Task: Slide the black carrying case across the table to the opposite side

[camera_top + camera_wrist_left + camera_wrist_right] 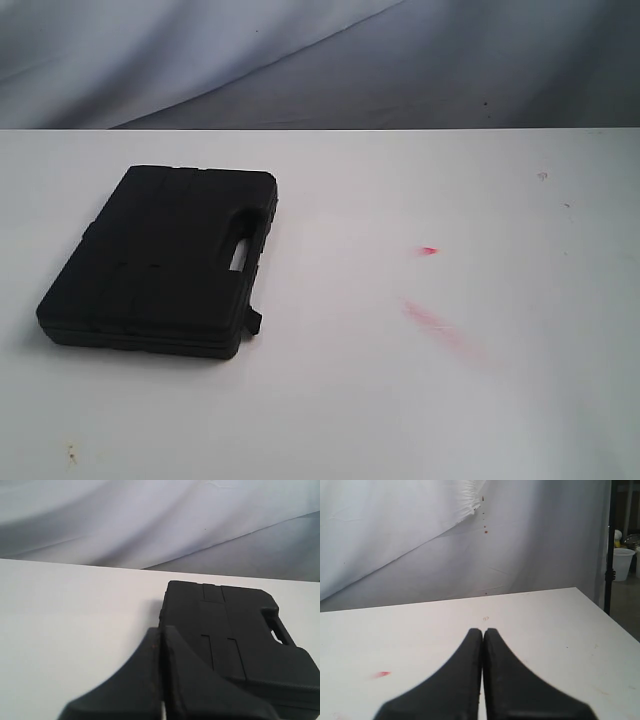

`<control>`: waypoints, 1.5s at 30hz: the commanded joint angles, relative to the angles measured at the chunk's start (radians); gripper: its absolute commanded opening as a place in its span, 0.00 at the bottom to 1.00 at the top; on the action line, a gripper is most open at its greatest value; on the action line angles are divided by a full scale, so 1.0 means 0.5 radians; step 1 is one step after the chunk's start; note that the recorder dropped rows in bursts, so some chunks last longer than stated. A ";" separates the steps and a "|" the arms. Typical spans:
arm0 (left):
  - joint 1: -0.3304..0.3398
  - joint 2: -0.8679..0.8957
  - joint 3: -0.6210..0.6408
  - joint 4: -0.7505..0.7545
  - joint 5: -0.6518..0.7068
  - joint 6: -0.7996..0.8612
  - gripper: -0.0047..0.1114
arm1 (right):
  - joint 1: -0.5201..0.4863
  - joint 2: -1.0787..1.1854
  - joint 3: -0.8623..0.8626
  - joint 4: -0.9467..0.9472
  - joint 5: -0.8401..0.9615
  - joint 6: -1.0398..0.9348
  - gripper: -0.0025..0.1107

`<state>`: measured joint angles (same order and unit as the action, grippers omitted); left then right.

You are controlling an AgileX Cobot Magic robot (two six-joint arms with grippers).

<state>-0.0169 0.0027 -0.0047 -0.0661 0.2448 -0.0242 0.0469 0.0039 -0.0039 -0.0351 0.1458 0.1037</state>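
Observation:
The black carrying case (165, 260) lies flat on the left part of the white table (420, 400), its handle slot facing right and a latch sticking out at its near right corner. In the left wrist view the case (240, 635) lies just beyond my left gripper (163, 630), which is shut with nothing between its fingers. My right gripper (483, 631) is shut and empty too, held over bare table (545, 625) away from the case. Neither gripper shows in the exterior view.
Pink-red smears (440, 325) and a small red spot (428, 250) mark the table right of the case; the spot (382, 674) also shows in the right wrist view. A grey-white cloth backdrop (300, 60) hangs behind the far edge. A dark stand (609, 555) and white cup (623, 562) lie off the right end.

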 commanded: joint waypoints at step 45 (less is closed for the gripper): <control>-0.012 -0.005 -0.040 0.132 -1.985 -0.105 0.04 | 0.006 -0.008 0.008 -0.018 -0.007 0.004 0.02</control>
<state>-0.0169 0.0027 -0.0047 -0.0302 -0.7277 -0.0475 0.0469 0.0039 -0.0039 -0.0351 0.1458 0.1037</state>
